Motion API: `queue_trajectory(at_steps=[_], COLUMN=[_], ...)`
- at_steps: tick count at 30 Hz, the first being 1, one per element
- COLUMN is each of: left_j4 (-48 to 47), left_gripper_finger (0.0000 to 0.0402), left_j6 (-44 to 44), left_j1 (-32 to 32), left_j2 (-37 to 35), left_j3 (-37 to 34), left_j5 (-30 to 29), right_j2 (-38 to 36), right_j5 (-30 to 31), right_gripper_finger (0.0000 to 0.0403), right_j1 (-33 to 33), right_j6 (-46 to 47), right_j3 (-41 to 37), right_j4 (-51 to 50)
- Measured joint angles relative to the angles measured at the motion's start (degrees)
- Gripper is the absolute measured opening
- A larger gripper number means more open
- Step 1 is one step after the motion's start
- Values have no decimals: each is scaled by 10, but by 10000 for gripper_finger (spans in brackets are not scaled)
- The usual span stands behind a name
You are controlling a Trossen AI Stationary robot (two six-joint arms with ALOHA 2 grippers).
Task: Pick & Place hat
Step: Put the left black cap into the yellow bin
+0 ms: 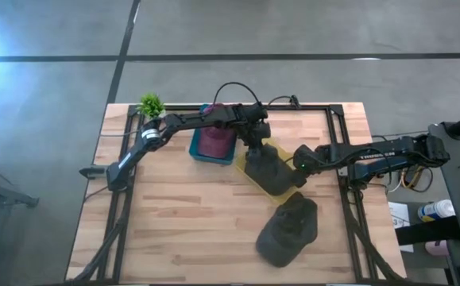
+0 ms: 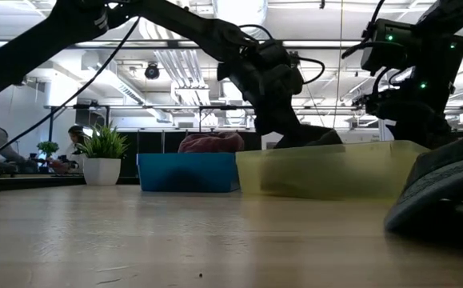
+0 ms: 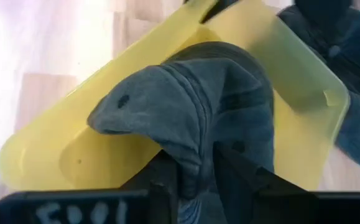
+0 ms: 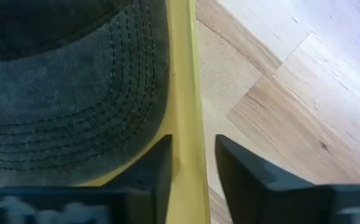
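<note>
The grey hat (image 1: 271,171) lay inside the yellow bin (image 1: 253,176), directly under the left gripper (image 3: 195,180); its fingers stood narrowly apart around a fold of the crown; whether they gripped it I could not tell. The right gripper (image 4: 192,168), slightly parted, straddled the bin's rim beside the brim; a second hat (image 1: 287,230) lay nearer the front of the table (image 1: 174,230).

A dark grey cap (image 3: 192,106) lies inside a yellow bin (image 3: 80,155), its crown bunched upward with seams and an eyelet showing. The left gripper (image 3: 195,177) straddles a fold of the fabric, a dark finger (image 3: 164,183) on each side (jaws only slightly parted). Pale wooden table (image 3: 49,56) surrounds the bin.
</note>
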Motion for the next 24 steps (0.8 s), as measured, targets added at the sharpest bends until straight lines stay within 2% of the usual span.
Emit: queue_trajectory(at_steps=[5, 10, 17, 24], left_j4=[-19, -53, -94, -132], left_gripper_finger=[102, 102, 103, 103], left_j6=[-95, -186, -197, -215], left_j1=[3, 10, 10, 18], left_j2=[-2, -6, -21, -36], left_j3=[0, 0, 1, 1], left_j5=[-24, -25, -17, -2], right_j2=[0, -1, -7, -19], right_j5=[0, 3, 35, 45], right_gripper_finger=[176, 218, 242, 242], right_j1=[0, 0, 0, 0], right_j6=[0, 0, -7, -13], right_j3=[0, 0, 0, 0], right_j4=[0, 0, -1, -1])
